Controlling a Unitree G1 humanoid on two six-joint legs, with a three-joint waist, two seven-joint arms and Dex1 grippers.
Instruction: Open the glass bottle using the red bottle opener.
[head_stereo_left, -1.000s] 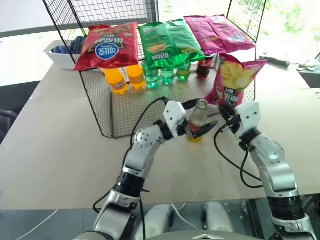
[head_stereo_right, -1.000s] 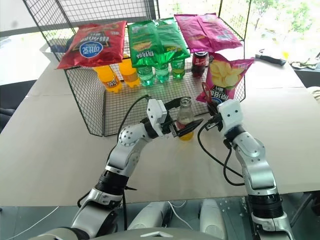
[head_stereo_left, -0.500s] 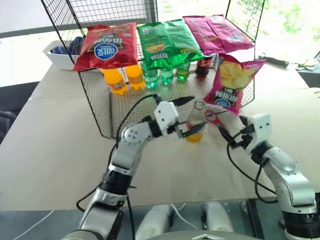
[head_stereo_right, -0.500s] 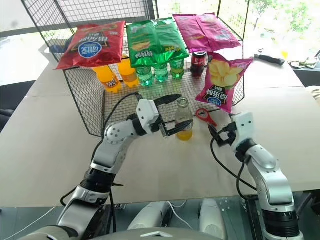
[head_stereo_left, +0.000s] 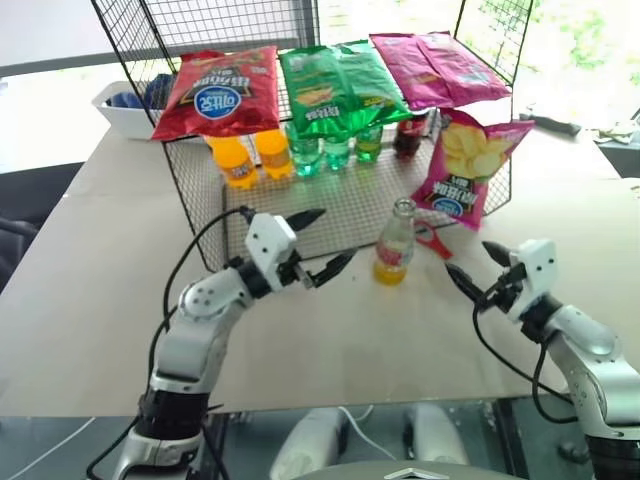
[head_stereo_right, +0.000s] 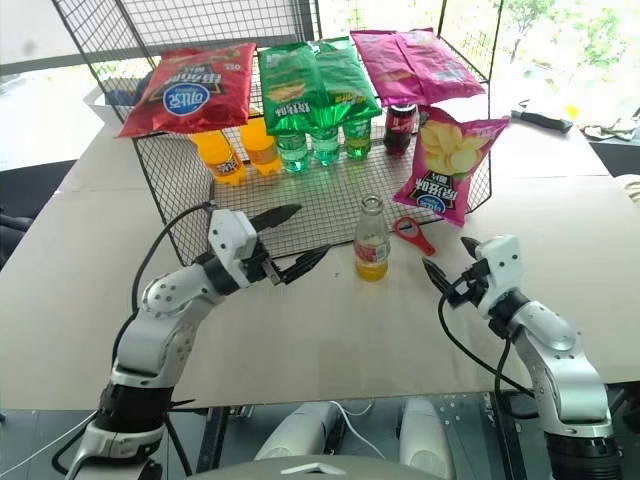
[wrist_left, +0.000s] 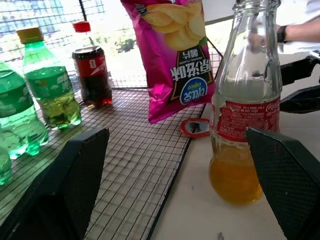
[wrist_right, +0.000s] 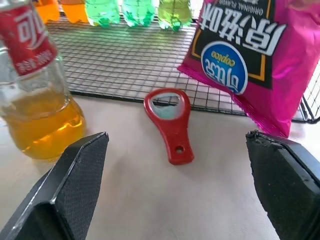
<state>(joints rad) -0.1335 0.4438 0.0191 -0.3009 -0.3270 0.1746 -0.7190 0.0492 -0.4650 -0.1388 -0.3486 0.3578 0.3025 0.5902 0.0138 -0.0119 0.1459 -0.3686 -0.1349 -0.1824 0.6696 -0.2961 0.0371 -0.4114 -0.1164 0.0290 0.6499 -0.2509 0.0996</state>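
Note:
The glass bottle (head_stereo_left: 393, 245) stands upright on the table just in front of the wire rack, with orange liquid in its lower part and a red label band. The red bottle opener (head_stereo_left: 432, 238) lies flat on the table just right of it, ring head toward the rack, also seen in the right wrist view (wrist_right: 171, 125). My left gripper (head_stereo_left: 336, 234) is open, a short way left of the bottle and apart from it. Open and empty too, my right gripper (head_stereo_left: 467, 258) hangs to the right of the opener and nearer the table's front.
A black wire rack (head_stereo_left: 300, 215) behind the bottle holds snack bags on top, with orange bottles (head_stereo_left: 250, 155), green bottles (head_stereo_left: 335, 148) and a cola bottle (head_stereo_left: 407, 138) below. A pink chips bag (head_stereo_left: 462, 165) hangs at its right corner. A person's arm (wrist_left: 300, 31) shows beyond the bottle.
My right gripper opened and let go of the opener, which now lies beside the bottle, and drew back to the right. My left gripper pulled away leftward from the bottle.

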